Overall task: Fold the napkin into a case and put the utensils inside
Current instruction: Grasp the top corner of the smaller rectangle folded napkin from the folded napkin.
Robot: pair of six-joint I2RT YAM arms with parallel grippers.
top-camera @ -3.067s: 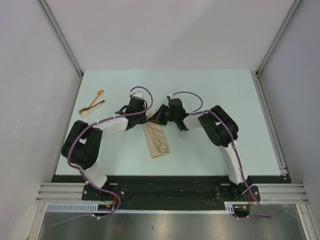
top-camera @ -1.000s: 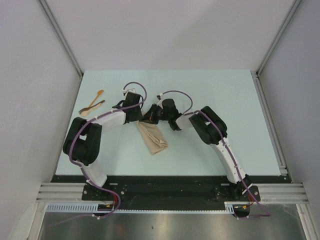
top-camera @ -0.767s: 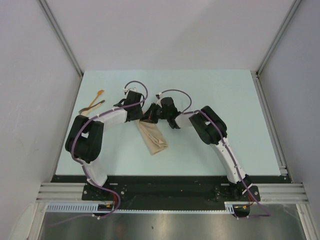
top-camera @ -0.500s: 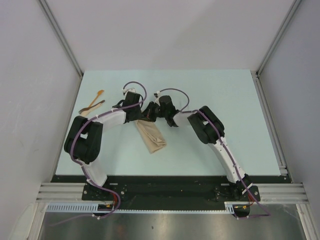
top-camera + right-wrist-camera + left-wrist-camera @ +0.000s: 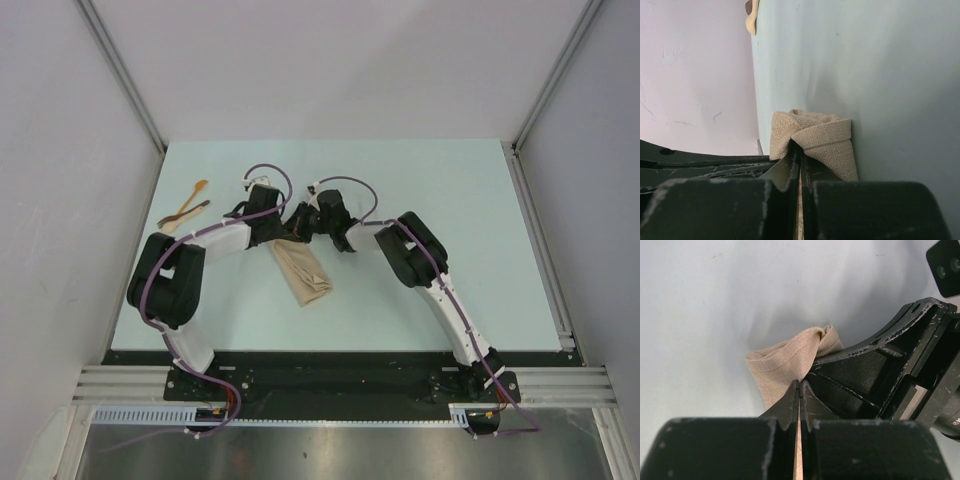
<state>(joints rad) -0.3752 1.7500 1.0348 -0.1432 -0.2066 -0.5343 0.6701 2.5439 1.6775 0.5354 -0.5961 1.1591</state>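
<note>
The napkin lies folded into a narrow beige strip running from the grippers toward the near edge of the table. Both grippers meet at its far end. My left gripper is shut on a pinch of the cloth, which shows between its jaws. My right gripper is shut on the same bunched end, with fabric caught in its closed jaws. The utensils, an orange-brown spoon, a dark brown piece and a light wooden piece, lie crossed at the table's far left, apart from both arms.
The right gripper's black body fills the right of the left wrist view, close against my left fingers. A spoon end shows at the top of the right wrist view. Grey walls and metal rails border the pale green table.
The left gripper has closed on the napkin's far end. Both grippers and that end have shifted slightly left and away, dragging the strip along.
</note>
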